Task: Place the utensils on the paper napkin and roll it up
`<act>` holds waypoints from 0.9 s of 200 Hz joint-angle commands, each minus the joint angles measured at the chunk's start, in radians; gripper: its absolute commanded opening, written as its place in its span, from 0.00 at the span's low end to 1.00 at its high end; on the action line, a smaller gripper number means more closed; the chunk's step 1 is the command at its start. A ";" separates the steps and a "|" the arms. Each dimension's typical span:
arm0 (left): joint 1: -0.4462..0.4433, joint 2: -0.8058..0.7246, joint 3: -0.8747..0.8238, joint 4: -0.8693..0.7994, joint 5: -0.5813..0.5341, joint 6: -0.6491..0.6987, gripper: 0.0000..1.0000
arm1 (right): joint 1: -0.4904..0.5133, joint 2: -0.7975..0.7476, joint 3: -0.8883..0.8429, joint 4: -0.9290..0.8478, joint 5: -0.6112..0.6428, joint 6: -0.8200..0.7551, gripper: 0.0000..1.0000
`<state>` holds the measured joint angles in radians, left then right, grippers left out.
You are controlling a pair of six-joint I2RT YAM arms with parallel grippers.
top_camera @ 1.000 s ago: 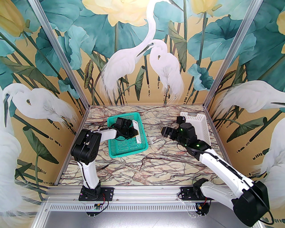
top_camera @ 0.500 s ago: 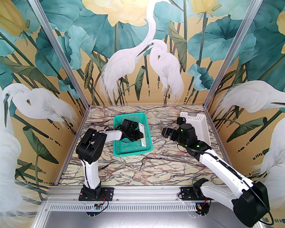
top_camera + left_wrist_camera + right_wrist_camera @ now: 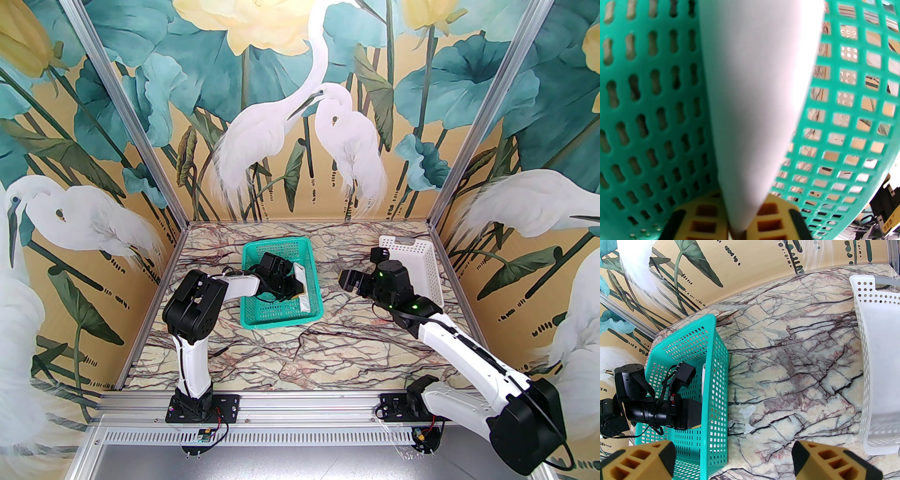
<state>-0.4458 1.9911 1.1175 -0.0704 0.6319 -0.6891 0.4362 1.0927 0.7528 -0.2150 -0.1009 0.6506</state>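
Top view: the left gripper point(image 3: 294, 293) reaches into the green basket point(image 3: 276, 242), at 11 o'clock on the table point(image 3: 328, 361). It is clenched on the napkin point(image 3: 303, 288) partway along its length, a long white curl leaning on the basket's 3 o'clock wall. The right gripper point(image 3: 348, 279) hangs released at 1 o'clock, between the green basket and the white basket point(image 3: 424, 262) at 2 o'clock.

Left wrist: the left gripper point(image 3: 738, 222) has its yellow fingers point(image 3: 703, 218) pressed together on the napkin point(image 3: 754, 93), which widens away towards 12 o'clock, over the green basket's floor point(image 3: 635, 117) and wall.

Right wrist: the right gripper point(image 3: 733, 455) has its jaws wide apart with nothing between them, above bare table. The green basket point(image 3: 717, 380) sits at 9 o'clock, the white basket point(image 3: 864, 357) at 3 o'clock, and paper scraps point(image 3: 747, 411) lie just beside the green basket.

The step in hand looks like handling the napkin inside the green basket. Whether it is being fetched or set down as a finished roll, I cannot tell. The next move calls for clearing the 3 o'clock wall without dragging the basket.

Count: one napkin, two baskets, two scraps, two grippers. The utensils I cannot count: the napkin may hide them
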 commanded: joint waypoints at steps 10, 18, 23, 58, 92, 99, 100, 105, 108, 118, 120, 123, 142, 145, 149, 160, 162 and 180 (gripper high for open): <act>-0.007 0.025 0.003 0.007 0.023 -0.015 0.12 | -0.007 -0.001 -0.009 0.014 0.002 -0.004 0.89; -0.007 0.021 0.005 0.005 0.020 -0.012 0.15 | -0.007 -0.002 -0.010 0.014 0.003 -0.002 0.89; -0.007 0.017 0.005 0.002 0.017 -0.010 0.17 | -0.009 -0.001 -0.010 0.014 0.003 -0.003 0.89; -0.007 -0.013 0.010 -0.039 -0.010 0.016 0.28 | -0.011 -0.003 -0.010 0.010 0.003 -0.003 0.89; -0.008 -0.036 0.024 -0.101 -0.050 0.043 0.36 | -0.013 -0.001 -0.012 0.006 0.007 -0.003 0.89; -0.007 -0.041 0.024 -0.110 -0.056 0.050 0.37 | -0.015 -0.001 -0.012 0.005 0.008 -0.003 0.90; -0.007 -0.042 0.024 -0.112 -0.057 0.050 0.37 | -0.015 -0.001 -0.012 0.006 0.008 -0.003 0.90; -0.007 -0.045 0.024 -0.116 -0.061 0.052 0.38 | -0.014 -0.002 -0.012 0.005 0.008 -0.003 0.90; -0.007 -0.048 0.024 -0.118 -0.062 0.054 0.38 | -0.015 -0.002 -0.013 0.006 0.007 -0.004 0.90; -0.005 -0.054 0.025 -0.125 -0.068 0.057 0.39 | -0.016 -0.002 -0.015 0.006 0.009 -0.005 0.90; -0.006 -0.055 0.025 -0.126 -0.069 0.057 0.39 | -0.016 -0.002 -0.015 0.006 0.009 -0.004 0.90; -0.005 -0.055 0.025 -0.128 -0.069 0.058 0.40 | -0.016 -0.001 -0.016 0.006 0.009 -0.005 0.90; -0.005 -0.059 0.031 -0.142 -0.077 0.062 0.41 | -0.018 -0.001 -0.018 0.005 0.007 -0.005 0.90; -0.005 -0.058 0.031 -0.143 -0.079 0.063 0.41 | -0.018 -0.001 -0.018 0.006 0.007 -0.006 0.90; -0.005 -0.059 0.033 -0.147 -0.081 0.064 0.41 | -0.018 0.000 -0.018 0.005 0.008 -0.006 0.90; -0.005 -0.063 0.034 -0.154 -0.088 0.068 0.42 | -0.020 -0.001 -0.018 0.005 0.008 -0.008 0.90; -0.005 -0.063 0.033 -0.155 -0.089 0.067 0.42 | -0.020 -0.001 -0.019 0.005 0.008 -0.008 0.90; -0.005 -0.069 0.037 -0.171 -0.102 0.076 0.44 | -0.022 -0.001 -0.020 0.006 0.009 -0.009 0.90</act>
<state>-0.4484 1.9583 1.1343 -0.1806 0.5777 -0.6430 0.4232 1.0927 0.7467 -0.2134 -0.1005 0.6502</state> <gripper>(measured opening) 0.430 0.898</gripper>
